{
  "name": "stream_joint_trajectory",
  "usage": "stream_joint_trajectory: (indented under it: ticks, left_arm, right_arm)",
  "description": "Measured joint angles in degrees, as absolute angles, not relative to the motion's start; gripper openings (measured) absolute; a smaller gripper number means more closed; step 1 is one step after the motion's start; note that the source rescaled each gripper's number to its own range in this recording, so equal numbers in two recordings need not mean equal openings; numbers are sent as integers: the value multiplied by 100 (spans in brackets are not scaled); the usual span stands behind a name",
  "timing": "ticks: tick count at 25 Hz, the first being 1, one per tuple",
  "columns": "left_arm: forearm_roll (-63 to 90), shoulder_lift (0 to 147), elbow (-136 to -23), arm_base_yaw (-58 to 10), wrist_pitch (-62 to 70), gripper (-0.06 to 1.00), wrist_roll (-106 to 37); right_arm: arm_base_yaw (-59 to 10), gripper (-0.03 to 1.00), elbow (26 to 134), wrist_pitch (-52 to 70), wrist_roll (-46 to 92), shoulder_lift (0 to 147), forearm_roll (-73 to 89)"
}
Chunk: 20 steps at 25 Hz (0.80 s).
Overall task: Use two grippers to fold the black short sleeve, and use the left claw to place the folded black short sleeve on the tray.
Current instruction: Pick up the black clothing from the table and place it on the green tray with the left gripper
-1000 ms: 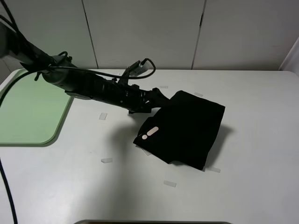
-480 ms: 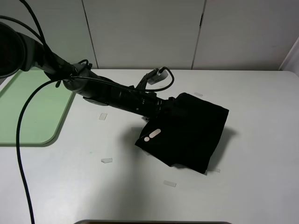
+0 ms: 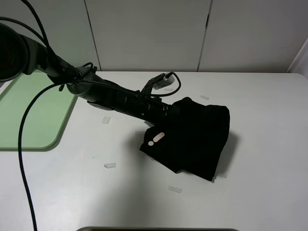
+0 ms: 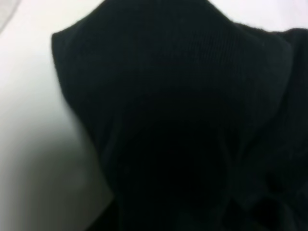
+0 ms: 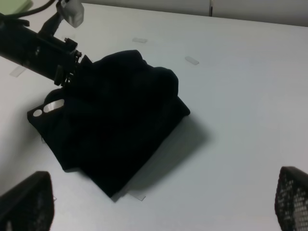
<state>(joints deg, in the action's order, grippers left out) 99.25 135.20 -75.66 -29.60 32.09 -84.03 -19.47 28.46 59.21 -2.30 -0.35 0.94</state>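
While the tray (image 3: pixel 29 115) lies at the far left edge of the white table (image 3: pixel 269 159), pale green and flat, with its near right corner rounded, a thick black cable (image 3: pixel 24 139) loops down in front of it toward the near edge. From above the tray the left arm (image 3: pixel 110 98), wrapped in black cloth, reaches rightward across the table, and a silvery bracket (image 3: pixel 159 81) with a short cable loop stands up from its wrist. The left claw (image 3: pixel 172 111) meets the far left edge of the black short sleeve (image 3: pixel 192 137); its tips are lost against the black cloth, so I cannot tell whether they are pinching the fabric or merely pushed into it. The left wrist view is filled almost wholly by dark cloth, raised into a hump. The shirt sits right of the table's middle as a folded, roughly four-sided bundle, well apart from the tray, with a small white printed mark (image 3: pixel 156 138) near its left corner. Small pale tape pieces (image 3: pixel 109 165) lie scattered on the table around it. In the right wrist view, the right gripper (image 5: pixel 159 202) hangs above the table near the shirt, its two black fingers (image 5: pixel 24 202) spread wide and holding nothing.
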Motion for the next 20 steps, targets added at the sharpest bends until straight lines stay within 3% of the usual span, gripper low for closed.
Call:
stream_joint_trajectory:
  ticks: [5, 9, 20]
  left_arm:
    - [9218, 13079, -7561, -2648, 2304, 17, -8065]
    - [7781, 12614, -7561, -2299, 1704, 17, -7443]
    - [3684, 12308, -7554, -1002, 1494, 17, -4698]
  right_arm:
    - [-1947, 100, 2846, 5921, -230, -35, 94]
    - [-1947, 100, 2846, 5921, -230, -35, 94]
    - [-1947, 100, 2846, 5921, -230, -35, 94]
